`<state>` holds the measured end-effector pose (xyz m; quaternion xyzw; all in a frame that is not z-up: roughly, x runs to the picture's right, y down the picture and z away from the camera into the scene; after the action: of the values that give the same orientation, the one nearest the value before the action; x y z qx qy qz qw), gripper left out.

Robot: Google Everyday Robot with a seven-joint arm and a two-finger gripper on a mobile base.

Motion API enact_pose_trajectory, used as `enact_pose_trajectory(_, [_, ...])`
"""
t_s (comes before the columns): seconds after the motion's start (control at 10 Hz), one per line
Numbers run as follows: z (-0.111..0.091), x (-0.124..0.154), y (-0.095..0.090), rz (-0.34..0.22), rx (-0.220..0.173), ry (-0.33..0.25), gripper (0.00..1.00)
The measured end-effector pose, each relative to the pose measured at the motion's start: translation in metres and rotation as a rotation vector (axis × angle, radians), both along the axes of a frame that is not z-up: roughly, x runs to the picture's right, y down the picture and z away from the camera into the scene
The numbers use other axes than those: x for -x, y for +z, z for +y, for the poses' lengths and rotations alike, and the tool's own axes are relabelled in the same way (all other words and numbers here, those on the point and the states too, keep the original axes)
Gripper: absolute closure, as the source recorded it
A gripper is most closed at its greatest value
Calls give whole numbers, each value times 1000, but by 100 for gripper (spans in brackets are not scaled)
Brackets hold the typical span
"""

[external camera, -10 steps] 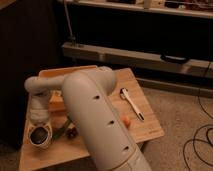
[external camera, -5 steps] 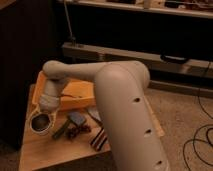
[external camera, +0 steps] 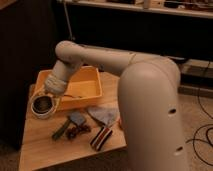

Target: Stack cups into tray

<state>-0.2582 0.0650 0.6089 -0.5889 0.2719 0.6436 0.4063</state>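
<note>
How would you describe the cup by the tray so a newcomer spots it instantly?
Find the yellow-orange tray at the back of the wooden table. Just off its front-left corner, held up by the gripper, is the cup. It is the only round thing there: pale rim, dark inside.

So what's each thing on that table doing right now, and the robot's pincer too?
Pincer: holding up the white cup, left of the tray.
White cup: held above the table, outside the tray, something dark inside.
Tray: upright on the table, no cup visible inside.
Small clutter: lying loose in front of the tray.
</note>
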Motion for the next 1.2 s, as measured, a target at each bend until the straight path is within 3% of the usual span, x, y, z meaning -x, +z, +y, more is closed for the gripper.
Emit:
enact_pose_trajectory(0.1, [-31,-25,9,63,-5,152,100])
enact_pose_trajectory(0.2, [-40,-42,18,90,-3,240,100])
enact_pose_trajectory(0.3, [-46,-60,24,116,-11,321,100])
enact_pose_trajectory(0.6, [-44,-84,48,181,-9,489,100])
enact_pose_trajectory(0.9, [-45,-85,76,239,13,574,100])
enact_pose_trajectory(1.2, [-64,-65,100,262,26,597,100])
